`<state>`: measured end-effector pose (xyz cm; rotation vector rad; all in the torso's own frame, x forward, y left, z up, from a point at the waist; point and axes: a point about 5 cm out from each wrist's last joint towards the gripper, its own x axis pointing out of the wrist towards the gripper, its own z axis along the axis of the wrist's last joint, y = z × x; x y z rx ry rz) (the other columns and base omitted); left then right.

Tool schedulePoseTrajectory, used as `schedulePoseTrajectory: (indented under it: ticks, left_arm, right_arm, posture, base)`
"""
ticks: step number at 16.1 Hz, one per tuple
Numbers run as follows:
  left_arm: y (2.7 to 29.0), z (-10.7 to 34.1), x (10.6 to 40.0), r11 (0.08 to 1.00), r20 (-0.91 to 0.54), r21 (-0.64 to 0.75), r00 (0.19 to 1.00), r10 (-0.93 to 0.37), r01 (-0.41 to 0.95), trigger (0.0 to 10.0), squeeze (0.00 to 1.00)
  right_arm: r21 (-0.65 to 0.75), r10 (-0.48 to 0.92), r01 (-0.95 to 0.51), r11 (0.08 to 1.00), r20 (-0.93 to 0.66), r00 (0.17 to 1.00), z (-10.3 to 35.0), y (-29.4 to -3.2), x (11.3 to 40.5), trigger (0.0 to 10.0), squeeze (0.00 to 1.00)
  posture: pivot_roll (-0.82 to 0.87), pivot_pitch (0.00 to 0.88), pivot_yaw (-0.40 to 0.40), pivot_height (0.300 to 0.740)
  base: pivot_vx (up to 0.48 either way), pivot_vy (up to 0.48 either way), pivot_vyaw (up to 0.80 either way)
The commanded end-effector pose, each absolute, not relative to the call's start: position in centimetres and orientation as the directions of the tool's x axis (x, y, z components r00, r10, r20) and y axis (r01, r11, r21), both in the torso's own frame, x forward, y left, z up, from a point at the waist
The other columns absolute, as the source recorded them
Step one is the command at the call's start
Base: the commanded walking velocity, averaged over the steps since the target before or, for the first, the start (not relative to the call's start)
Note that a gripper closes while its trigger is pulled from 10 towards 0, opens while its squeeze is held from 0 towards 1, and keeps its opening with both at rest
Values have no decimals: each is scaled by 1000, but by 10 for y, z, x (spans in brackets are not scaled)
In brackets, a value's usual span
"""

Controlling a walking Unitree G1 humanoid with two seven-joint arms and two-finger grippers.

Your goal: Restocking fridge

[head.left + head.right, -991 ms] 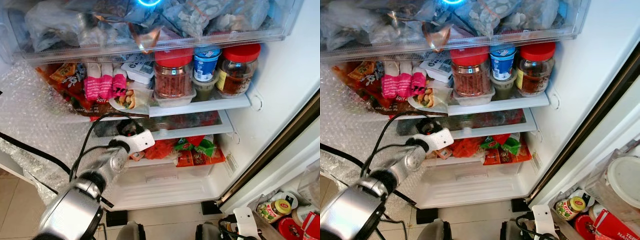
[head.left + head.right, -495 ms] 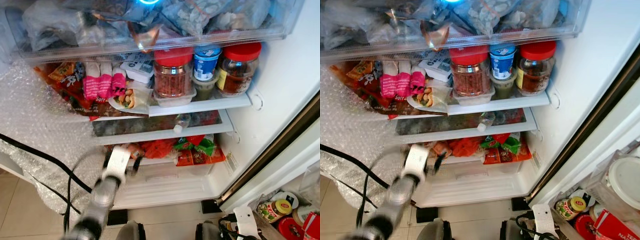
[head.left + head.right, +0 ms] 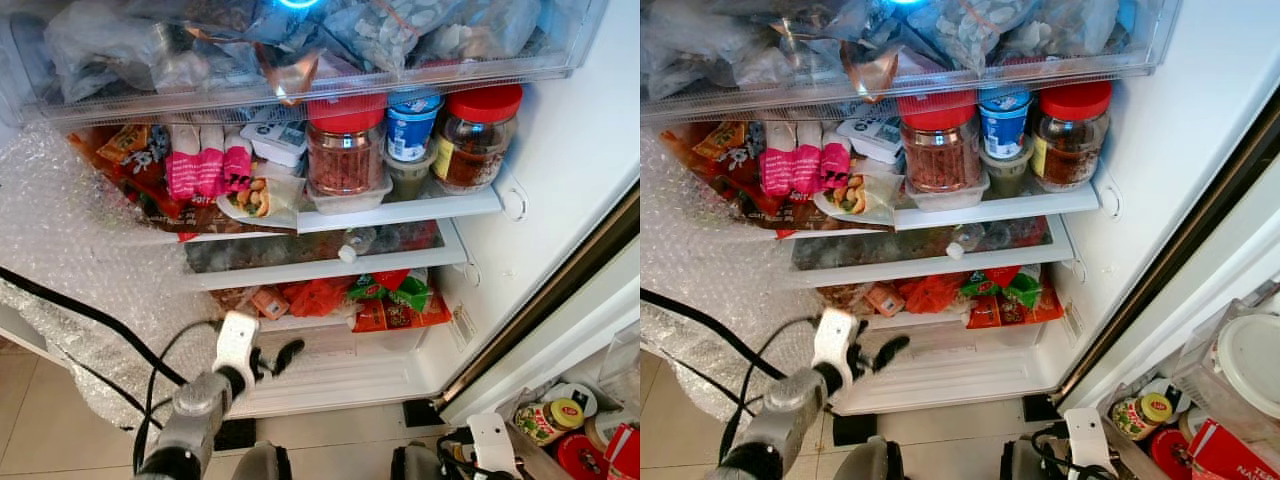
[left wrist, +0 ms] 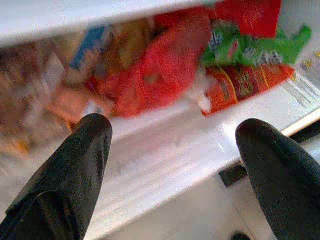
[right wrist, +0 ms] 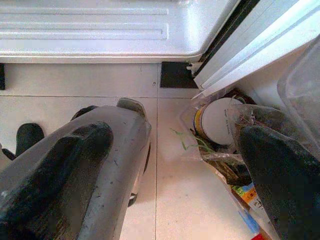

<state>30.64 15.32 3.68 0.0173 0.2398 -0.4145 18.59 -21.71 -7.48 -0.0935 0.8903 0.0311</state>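
- Left gripper [image 3: 272,358]: hovering empty in front of the fridge's lowest white drawer [image 3: 330,362], fingers spread wide with nothing between them. In the left wrist view one finger [image 4: 75,170] is sitting at each side of the frame, with open space between the two.
- Right gripper [image 5: 170,165]: hanging low beside the robot's body, pointing down at the tiled floor [image 5: 180,200]; its two fingers are likewise standing apart and holding nothing.
- Door goods: the clear rack of the open fridge door is lying directly ahead of and below the right jaws, with a yellow-lidded jar [image 3: 555,412] and a red-lidded tub [image 3: 580,455] in it. This rack is well apart from the left jaws, off to their right side.
- Fridge contents: red and green snack packets [image 4: 235,55] are lying just above and beyond the left jaws, on the shelf over the drawer. A small bottle [image 3: 358,242] is lying on its side on the shelf higher up, its long axis running roughly along the left fingers' reach.
- Judgement: the right arm is standing much nearer the goods in the door, so the coming pick is probably falling to it; the left is better placed for the shelves.
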Motion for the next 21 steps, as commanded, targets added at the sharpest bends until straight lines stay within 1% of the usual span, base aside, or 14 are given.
schedulePoseTrajectory:
  ticks: [1,2,3,4,5,6,9,10,12,13,14,16,21]
  left_arm:
    - [160,32,300,934,-239,-18,905,-351,357,10000,0]
    - [160,32,298,936,-238,-13,908,-345,353,10000,0]
    - [164,24,288,961,-240,-17,932,-273,277,10000,0]
    - [163,10,274,965,-279,-25,925,-256,260,10000,0]
    - [160,-6,260,963,-341,-34,903,-263,268,10000,0]
    - [161,-17,251,968,-389,-36,889,-241,246,10000,0]
    - [170,-35,240,984,-513,-17,843,-163,179,10000,0]
    - [185,-42,232,992,-567,21,819,-87,120,10000,0]
    - [202,-51,219,993,-618,78,786,-24,92,10000,0]
    - [210,-58,208,991,-656,108,754,13,77,10000,0]
    - [219,-67,191,990,-702,124,711,44,61,10000,0]
    - [222,-75,175,990,-735,133,675,67,47,10000,0]
    - [220,-80,168,991,-755,136,650,89,22,10000,0]
  right_arm:
    - [-67,-21,-61,996,-829,560,-86,-216,164,10000,0]
    - [-67,-21,-62,996,-829,559,-86,-216,164,10000,0]
    - [-68,-21,-62,996,-829,559,-86,-217,164,10000,0]
    - [-69,-21,-64,996,-830,558,-86,-217,164,10000,0]
    - [-68,-18,-69,995,-830,557,-86,-217,164,10000,0]
    - [-68,-15,-74,995,-830,557,-86,-217,164,10000,0]
    - [-73,-21,-72,995,-830,557,-86,-218,164,10000,0]
    - [-74,-22,-71,995,-830,557,-86,-219,164,10000,0]
    - [-72,-21,-71,995,-830,557,-86,-218,164,10000,0]
    - [-72,-19,-73,995,-831,556,-86,-218,164,10000,0]
    - [-72,-18,-76,995,-831,556,-86,-218,164,10000,0]
    - [-71,-17,-74,995,-830,557,-86,-218,164,10000,0]
    - [-71,-17,-76,995,-831,556,-86,-218,164,10000,0]
  posture:
    - [-16,155,66,653]
    - [-12,155,63,653]
    - [-7,157,63,653]
    - [1,158,60,653]
    - [-1,159,56,653]
    - [-11,160,55,653]
    - [-6,157,52,653]
    - [-10,157,52,653]
    - [-6,157,51,653]
    - [1,156,51,653]
    - [-1,158,51,653]
    - [-3,159,50,653]
    - [-1,157,47,653]
  base:
    - [0,0,0]
    - [0,0,0]
    - [0,0,0]
    - [0,0,0]
    - [0,0,0]
    - [0,0,0]
    - [0,0,0]
    - [0,0,0]
    - [0,0,0]
    - [0,0,0]
    - [0,0,0]
    - [0,0,0]
    - [0,0,0]
